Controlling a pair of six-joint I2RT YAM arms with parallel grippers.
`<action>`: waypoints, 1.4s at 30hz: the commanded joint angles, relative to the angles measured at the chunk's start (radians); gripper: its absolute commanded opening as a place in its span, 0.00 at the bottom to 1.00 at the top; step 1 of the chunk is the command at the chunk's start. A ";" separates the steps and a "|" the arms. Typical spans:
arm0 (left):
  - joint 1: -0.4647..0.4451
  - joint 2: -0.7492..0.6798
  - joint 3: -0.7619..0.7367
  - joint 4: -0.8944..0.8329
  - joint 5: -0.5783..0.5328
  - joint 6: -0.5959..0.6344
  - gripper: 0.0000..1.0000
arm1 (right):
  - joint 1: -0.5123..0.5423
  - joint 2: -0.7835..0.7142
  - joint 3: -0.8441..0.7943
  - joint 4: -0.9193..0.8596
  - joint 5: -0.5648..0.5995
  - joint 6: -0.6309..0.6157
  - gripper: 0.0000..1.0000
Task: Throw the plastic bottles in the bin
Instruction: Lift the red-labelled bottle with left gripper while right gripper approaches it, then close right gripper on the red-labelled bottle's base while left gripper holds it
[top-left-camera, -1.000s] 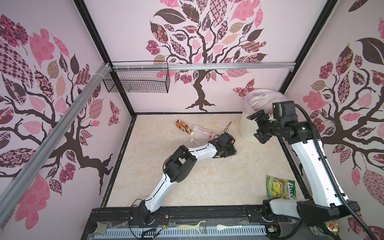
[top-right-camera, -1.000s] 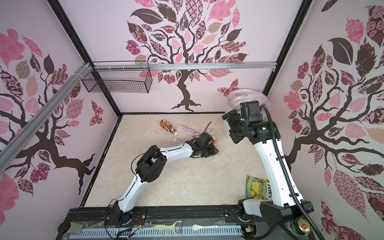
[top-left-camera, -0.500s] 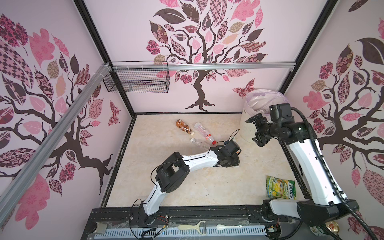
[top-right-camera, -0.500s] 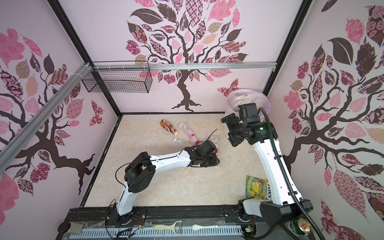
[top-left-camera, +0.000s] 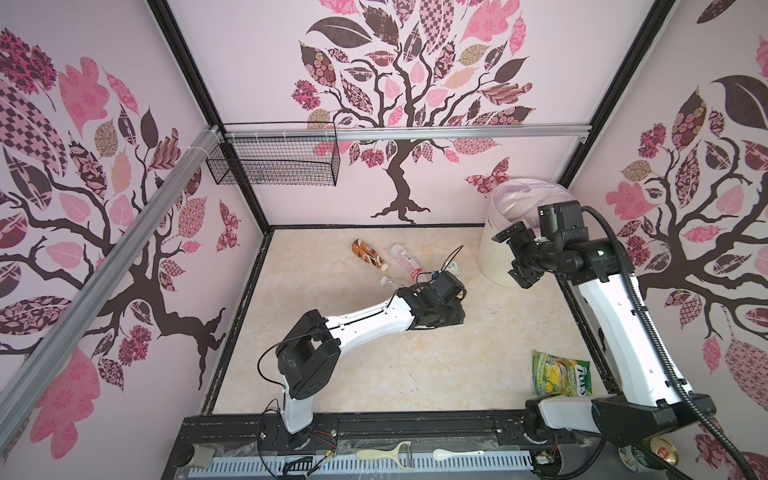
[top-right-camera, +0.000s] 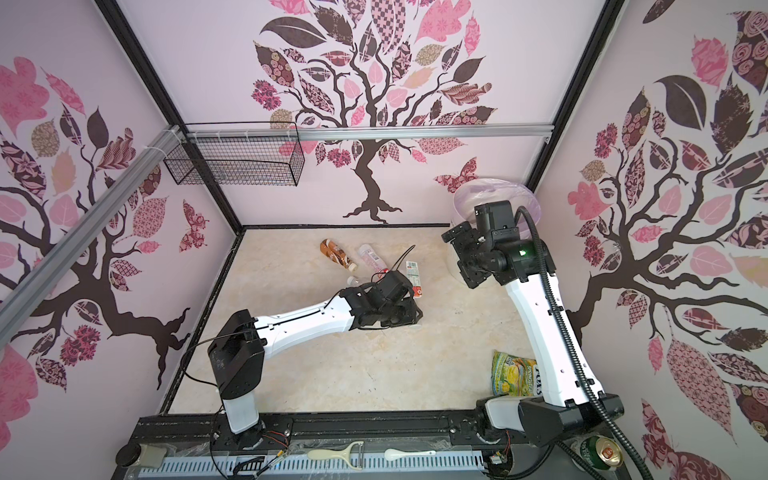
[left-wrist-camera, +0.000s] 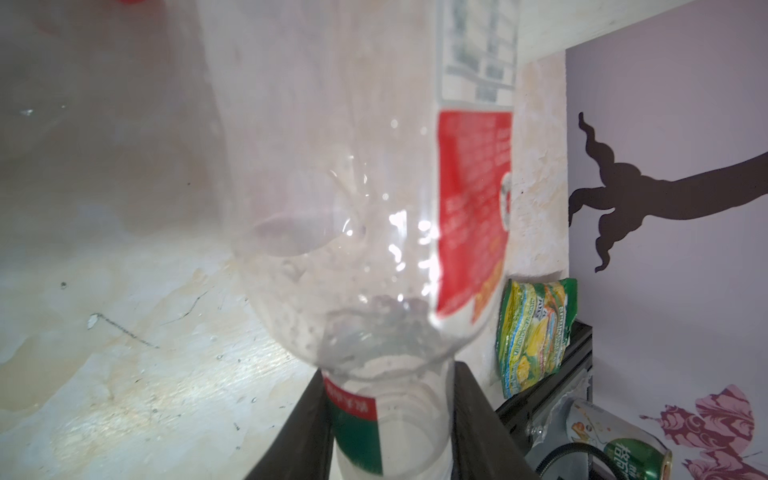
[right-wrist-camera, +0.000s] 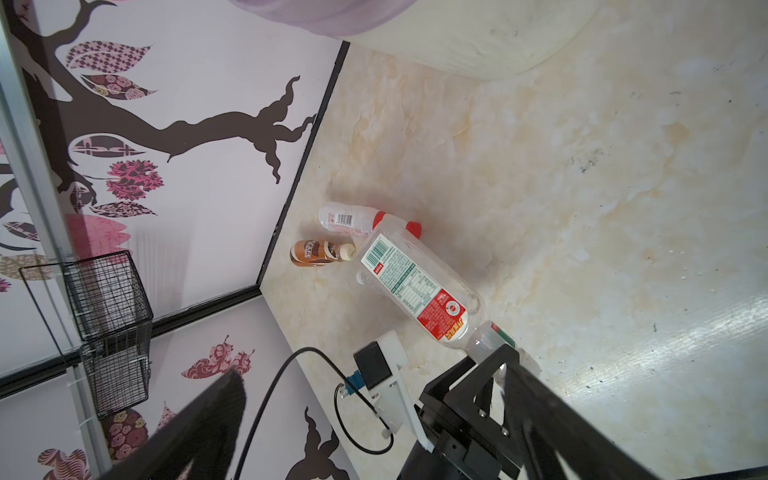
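- Left gripper (left-wrist-camera: 388, 419): jaws clamped on the neck of a clear red-labelled bottle (right-wrist-camera: 409, 286), mid-tabletop.
- Right gripper (top-left-camera: 515, 254): jaws wide apart, empty, beside the bin (top-left-camera: 491, 253) in the far right corner.
- A brown bottle (top-left-camera: 365, 252) and a small clear bottle (top-left-camera: 402, 258) lie near the far edge.

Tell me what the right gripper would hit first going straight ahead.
Likely the big clear bottle held in the left gripper; the right gripper aims down there, though depth is unclear.

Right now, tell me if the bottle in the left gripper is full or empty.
Empty: the bottle is clear right through, with only droplets inside. The left gripper grips its neck.
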 joint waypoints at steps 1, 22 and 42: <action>0.001 -0.084 -0.052 0.012 0.010 0.042 0.36 | 0.006 0.017 -0.048 0.020 -0.053 -0.037 0.99; -0.035 -0.146 -0.055 0.028 0.134 0.114 0.35 | 0.075 -0.203 -0.462 0.264 -0.049 -0.174 1.00; -0.070 -0.234 -0.124 0.068 0.229 0.102 0.34 | 0.078 -0.201 -0.565 0.394 -0.088 -0.360 0.99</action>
